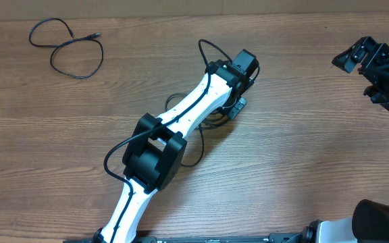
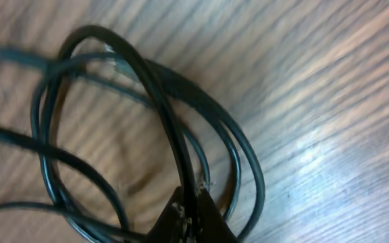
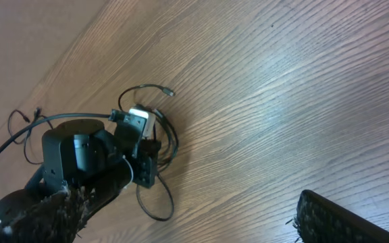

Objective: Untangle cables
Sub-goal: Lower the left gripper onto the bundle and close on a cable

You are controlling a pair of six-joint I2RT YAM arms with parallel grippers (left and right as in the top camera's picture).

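The left hand is down on the tangle, its tips pressed together on one black strand at the rim of the knot where several loops cross. Gripping there, rather than at the middle, looks meant to let a single cord be drawn out while the others lie slack on the tabletop. The loops around the pinched strand overlap one another, and I cannot tell which plug end belongs to it. The left arm lies across much of the tangle from above, so only its edges show on either side. Well to the left of the tangle and farther back, a loose cable lies alone in an open curl, touching nothing else; it seems to be already freed and parked out of the way. Well to the right of the tangle, the right hand hangs with fingers wide apart, holding nothing, probably waiting clear until a second grip is needed.
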